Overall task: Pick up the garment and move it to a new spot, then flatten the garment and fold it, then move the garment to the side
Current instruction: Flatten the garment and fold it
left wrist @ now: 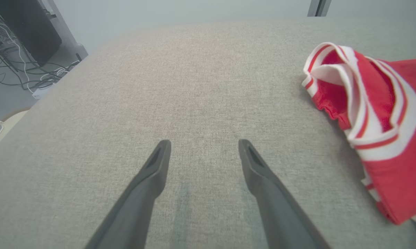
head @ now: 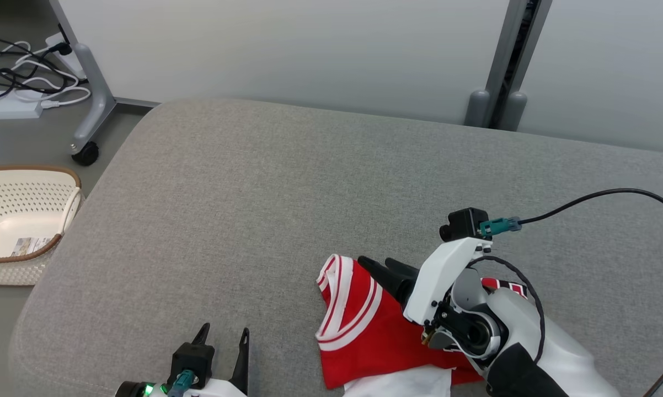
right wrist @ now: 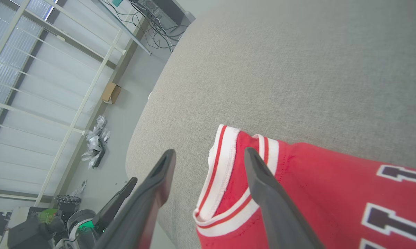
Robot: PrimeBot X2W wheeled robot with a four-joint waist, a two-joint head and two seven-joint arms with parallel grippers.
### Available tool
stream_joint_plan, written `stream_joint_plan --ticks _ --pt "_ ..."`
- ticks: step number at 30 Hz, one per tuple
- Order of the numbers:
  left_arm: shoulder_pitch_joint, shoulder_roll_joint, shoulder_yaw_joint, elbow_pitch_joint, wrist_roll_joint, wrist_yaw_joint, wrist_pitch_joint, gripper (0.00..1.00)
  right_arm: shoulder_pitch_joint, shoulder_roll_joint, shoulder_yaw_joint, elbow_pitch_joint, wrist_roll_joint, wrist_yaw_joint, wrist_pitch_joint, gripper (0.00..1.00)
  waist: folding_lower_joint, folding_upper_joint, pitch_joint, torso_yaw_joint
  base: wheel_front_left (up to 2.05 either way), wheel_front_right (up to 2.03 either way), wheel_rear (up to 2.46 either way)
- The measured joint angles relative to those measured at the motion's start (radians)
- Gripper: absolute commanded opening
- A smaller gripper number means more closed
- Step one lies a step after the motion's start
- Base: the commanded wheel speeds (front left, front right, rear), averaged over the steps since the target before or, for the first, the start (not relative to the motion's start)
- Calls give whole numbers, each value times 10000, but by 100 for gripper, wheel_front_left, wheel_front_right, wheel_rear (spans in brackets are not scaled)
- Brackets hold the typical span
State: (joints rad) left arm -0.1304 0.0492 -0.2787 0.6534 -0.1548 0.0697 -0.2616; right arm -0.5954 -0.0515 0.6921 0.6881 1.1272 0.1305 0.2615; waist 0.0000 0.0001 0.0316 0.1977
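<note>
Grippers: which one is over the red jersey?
The right gripper, open fingers above the striped edge of the red jersey. The left gripper is over bare grey cushion.

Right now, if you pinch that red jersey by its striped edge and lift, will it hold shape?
Likely floppy: the red jersey lies rumpled, its white-striped trim curled into folds, so it would probably hang from one pinch point. Probably light, being thin cloth. Pushed across the grey cushion, it would likely bunch rather than slide whole.
</note>
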Motion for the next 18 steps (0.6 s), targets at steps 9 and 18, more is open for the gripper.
stream_joint_plan --ticks 9,18 --pt "17 -4 198 0 125 -82 0 100 22 -828 -702 -1093 -650 0 -989 100 0 0 -228 -305 0 0 0" --pt "118 2 309 -217 201 -111 0 100 1102 -2311 -1578 -1515 -2566 2 -2932 100 0 0 -363 -727 0 0 0"
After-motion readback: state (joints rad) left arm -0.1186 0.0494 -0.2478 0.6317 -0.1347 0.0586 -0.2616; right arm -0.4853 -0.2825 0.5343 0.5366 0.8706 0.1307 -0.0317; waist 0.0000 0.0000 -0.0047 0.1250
